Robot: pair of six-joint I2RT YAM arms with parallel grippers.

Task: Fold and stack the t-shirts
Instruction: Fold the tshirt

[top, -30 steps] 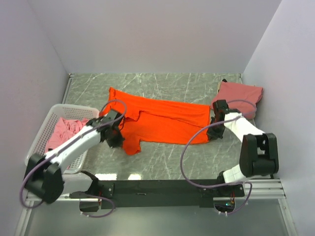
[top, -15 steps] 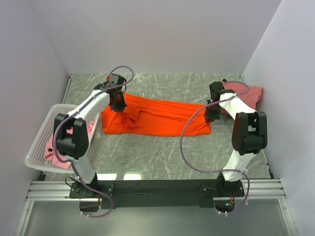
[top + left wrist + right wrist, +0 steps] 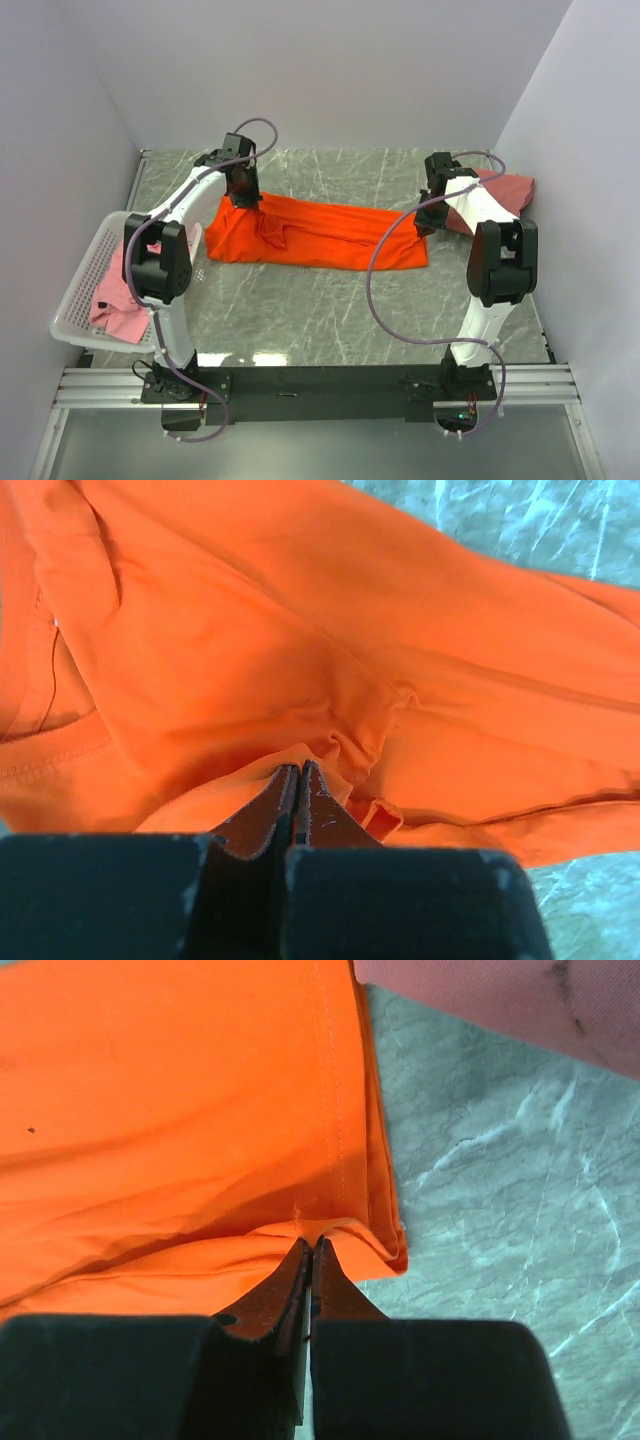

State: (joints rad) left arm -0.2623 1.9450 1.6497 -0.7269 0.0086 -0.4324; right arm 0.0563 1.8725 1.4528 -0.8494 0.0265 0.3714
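You had swept the orange t-shirt (image 3: 315, 232) over onto its far half, so it lay as a long doubled band stretched between both grippers. The salmon-pink t-shirt (image 3: 500, 192) sat just beyond the right gripper (image 3: 310, 1245). That one and the left gripper (image 3: 297, 770) were each pinched tight on a cloth edge — the lengthwise fold looked done.

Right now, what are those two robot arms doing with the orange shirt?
The left gripper and right gripper each pinch an end of the orange t-shirt, which lies doubled into a long strip on the table. A salmon-pink t-shirt lies at the far right, and a lighter pink t-shirt waits in the white basket.
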